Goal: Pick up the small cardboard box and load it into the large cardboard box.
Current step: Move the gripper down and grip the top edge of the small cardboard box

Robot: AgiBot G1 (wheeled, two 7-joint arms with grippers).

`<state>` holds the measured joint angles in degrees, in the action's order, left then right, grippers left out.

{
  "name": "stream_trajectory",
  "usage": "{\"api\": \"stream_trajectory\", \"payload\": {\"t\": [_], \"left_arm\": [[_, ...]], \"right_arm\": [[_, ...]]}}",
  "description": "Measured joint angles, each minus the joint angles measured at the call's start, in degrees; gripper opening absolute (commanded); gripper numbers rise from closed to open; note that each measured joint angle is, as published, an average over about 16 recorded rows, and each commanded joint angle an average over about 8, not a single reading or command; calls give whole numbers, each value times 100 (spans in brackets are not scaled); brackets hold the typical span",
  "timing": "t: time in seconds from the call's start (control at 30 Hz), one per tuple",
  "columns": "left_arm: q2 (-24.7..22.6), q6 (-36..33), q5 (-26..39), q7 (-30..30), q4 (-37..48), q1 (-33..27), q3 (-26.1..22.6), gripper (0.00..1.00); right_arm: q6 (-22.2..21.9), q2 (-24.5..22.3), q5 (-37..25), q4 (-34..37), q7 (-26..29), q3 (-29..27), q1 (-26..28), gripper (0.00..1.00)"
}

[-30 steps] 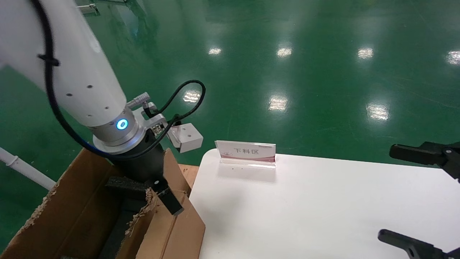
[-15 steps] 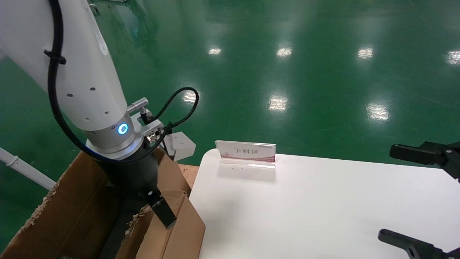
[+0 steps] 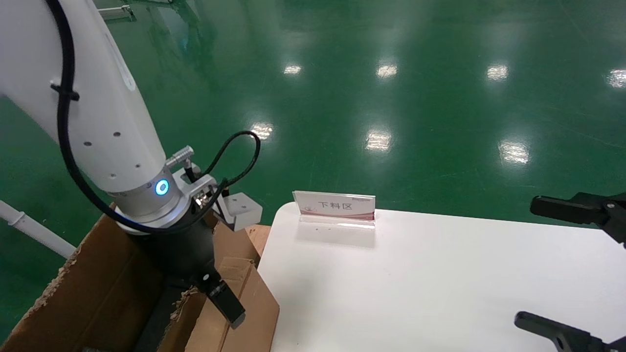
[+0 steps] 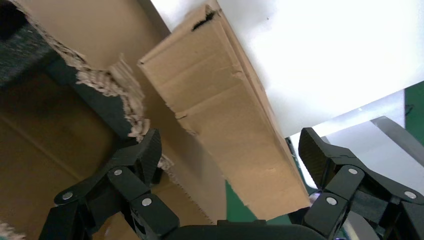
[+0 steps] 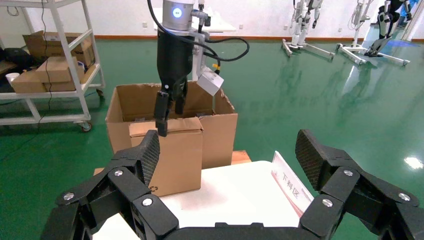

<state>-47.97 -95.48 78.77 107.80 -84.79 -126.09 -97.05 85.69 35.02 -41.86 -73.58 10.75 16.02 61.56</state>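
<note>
The small cardboard box (image 3: 244,313) (image 5: 172,155) stands on edge between the large cardboard box (image 3: 93,288) (image 5: 220,132) and the table's left edge. In the left wrist view its flat face (image 4: 235,130) runs between the fingers. Green floor shows between it and the carton's torn wall (image 4: 125,100), where black foam (image 4: 25,55) sits. My left gripper (image 4: 230,145) (image 5: 169,117) is open astride the small box's top edge, its fingers apart from it; one finger (image 3: 225,303) hangs in front of the box. My right gripper (image 5: 230,150) (image 3: 547,266) is open over the table's right side, holding nothing.
The white table (image 3: 415,293) carries a sign stand (image 3: 335,206) at its far edge. A wooden pallet (image 3: 257,234) lies under the carton. A shelf cart with boxes (image 5: 50,75) stands behind on the green floor.
My left arm has moved nearer to me and a little leftward over the carton, and its finger now hangs further along the small box's face. The right arm has not moved.
</note>
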Motion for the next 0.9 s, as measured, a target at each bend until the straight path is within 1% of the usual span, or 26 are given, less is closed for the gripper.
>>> {"api": "stream_trajectory", "payload": {"t": [0.53, 0.57, 0.67, 0.7, 0.8, 0.83, 0.9], "left_arm": [[198, 293, 23, -6, -1, 335, -87, 100], [204, 306, 28, -8, -1, 351, -92, 92], [221, 340, 43, -14, -1, 393, -104, 55], [225, 349, 47, -15, -1, 405, -108, 42], [237, 372, 57, -19, -1, 434, -116, 5], [239, 378, 60, -20, -1, 441, -118, 0], [244, 387, 64, -21, -1, 453, -122, 0]], "right_arm": [[0, 0, 0, 0, 0, 0, 0, 100], [0, 0, 0, 0, 0, 0, 0, 100], [0, 0, 0, 0, 0, 0, 0, 100], [0, 0, 0, 0, 0, 0, 0, 92], [0, 0, 0, 0, 0, 0, 0, 55], [0, 0, 0, 0, 0, 0, 0, 42], [0, 0, 0, 0, 0, 0, 0, 17]]}}
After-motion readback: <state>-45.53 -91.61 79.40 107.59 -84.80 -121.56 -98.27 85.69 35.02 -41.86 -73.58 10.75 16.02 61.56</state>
